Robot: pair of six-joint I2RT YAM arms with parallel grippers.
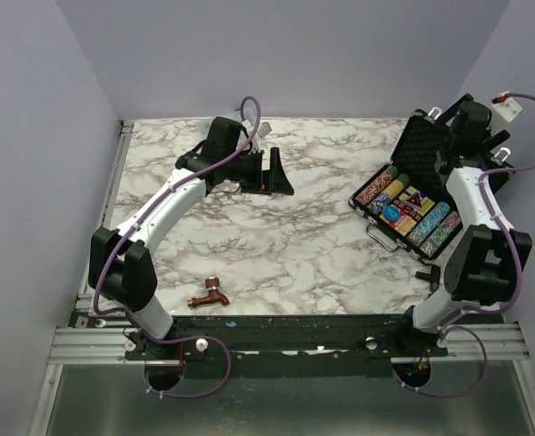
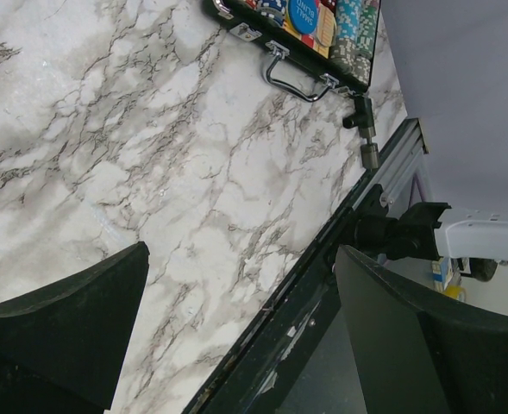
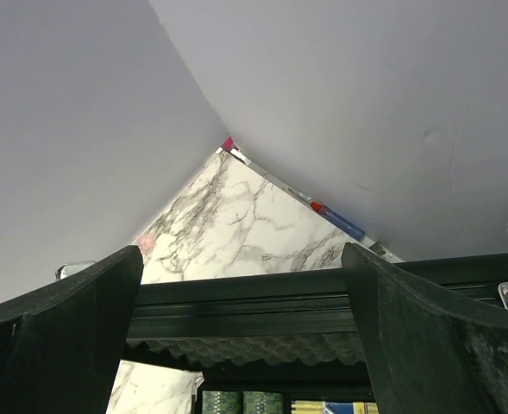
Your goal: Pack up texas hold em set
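The texas hold em set is a black hard case (image 1: 411, 211) lying open at the right of the table, with multicoloured chip rows, card boxes and a blue disc inside. Its foam-lined lid (image 1: 421, 150) stands raised at the back. My right gripper (image 1: 450, 136) is open at the lid's upper edge. In the right wrist view the lid rim (image 3: 245, 302) runs between the spread fingers of this gripper (image 3: 241, 250), with foam (image 3: 262, 349) below. My left gripper (image 1: 276, 173) is open and empty above the back middle of the table. The left wrist view (image 2: 242, 250) shows the case's silver handle (image 2: 297, 82).
A copper faucet (image 1: 210, 296) lies near the table's front edge at the left. A small black part (image 1: 428, 272) lies by the right front corner and also shows in the left wrist view (image 2: 363, 121). Grey walls enclose the marble table (image 1: 285, 236).
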